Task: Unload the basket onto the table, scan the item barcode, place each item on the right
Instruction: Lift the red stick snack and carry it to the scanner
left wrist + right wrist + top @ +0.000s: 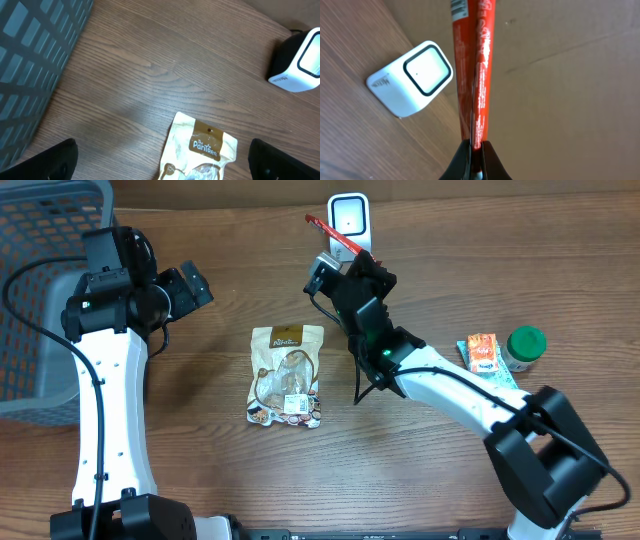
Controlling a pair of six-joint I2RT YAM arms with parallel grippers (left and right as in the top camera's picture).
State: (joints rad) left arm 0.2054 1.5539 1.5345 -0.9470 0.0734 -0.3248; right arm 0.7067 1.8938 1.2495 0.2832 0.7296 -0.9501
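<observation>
My right gripper (343,262) (476,150) is shut on a thin red packet (328,232) (473,70), held edge-on and lifted off the table. A strip of barcode (459,9) shows near the packet's far end. The white scanner (349,218) (412,77) stands just behind and left of the packet, its dark-rimmed window turned towards it. My left gripper (190,286) (162,162) hangs open over the table with nothing between its black fingers (52,161).
A cream snack pouch (287,375) (202,147) lies flat mid-table, below my left gripper. A grey mesh basket (40,280) (30,65) fills the far left. An orange carton (483,352) and a green-lidded jar (524,345) sit at the right.
</observation>
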